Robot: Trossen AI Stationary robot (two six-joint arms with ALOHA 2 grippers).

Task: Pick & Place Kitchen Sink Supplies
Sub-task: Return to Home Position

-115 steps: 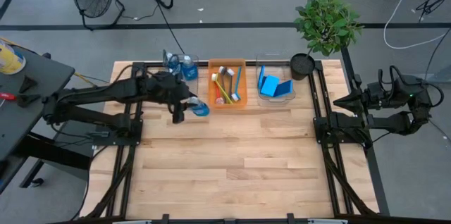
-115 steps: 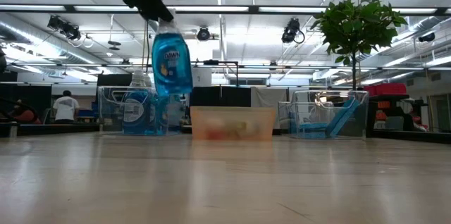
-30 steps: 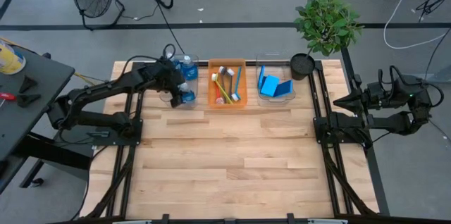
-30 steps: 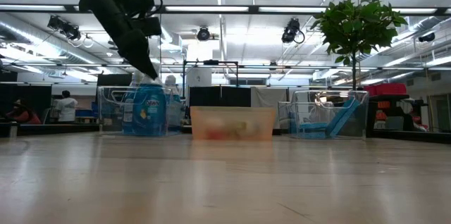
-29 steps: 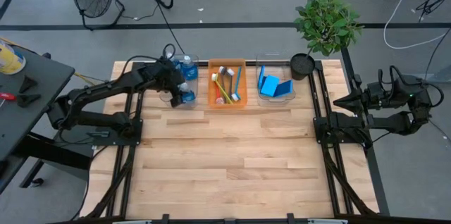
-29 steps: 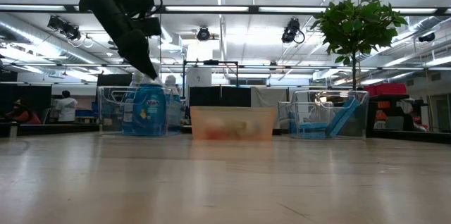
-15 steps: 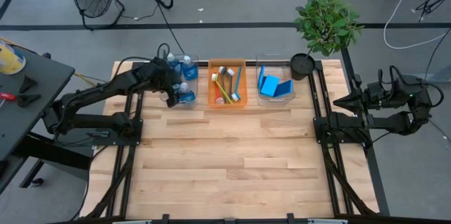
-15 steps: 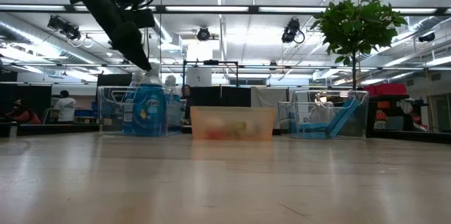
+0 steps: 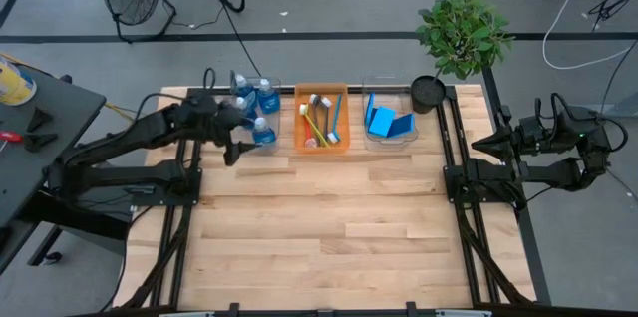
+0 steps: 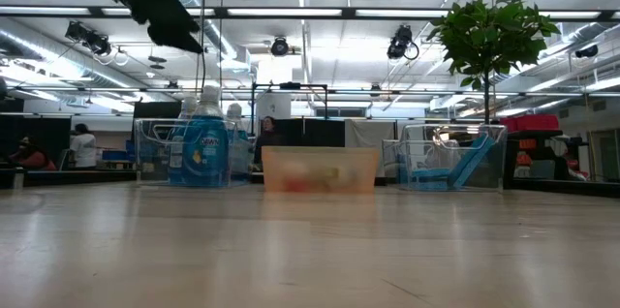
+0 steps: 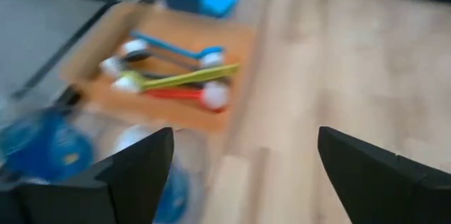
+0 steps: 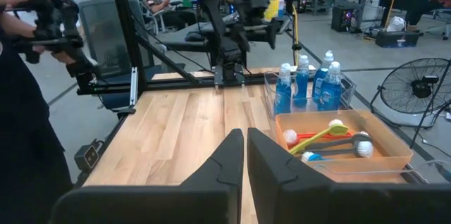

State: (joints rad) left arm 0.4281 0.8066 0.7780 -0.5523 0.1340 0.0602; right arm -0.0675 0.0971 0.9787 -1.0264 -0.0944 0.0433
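Four clear bottles of blue liquid (image 9: 262, 134) stand upright on their bases in a clear bin (image 9: 242, 118) at the table's far left; they also show in the low view (image 10: 201, 148). My left gripper (image 9: 236, 145) hangs open above and just left of them, touching nothing (image 11: 239, 175). Long-handled brushes (image 11: 176, 79) lie in the orange bin (image 9: 321, 146). Blue sponges (image 9: 384, 118) lean in another clear bin (image 9: 389, 140). My right gripper (image 9: 478, 145) waits shut at the table's right edge (image 12: 244, 160).
A green potted plant (image 9: 461, 33) stands at the far right corner, beside the sponge bin. The bins line the far edge; bare wooden tabletop (image 9: 329, 227) stretches from them to the near edge. Metal frames flank both sides. People show in the room behind.
My left gripper has drawn back from the nearest bottle toward the table's left edge, tipping less steeply downward. The bottle stays standing upright in the clear bin. My right arm has kept still.
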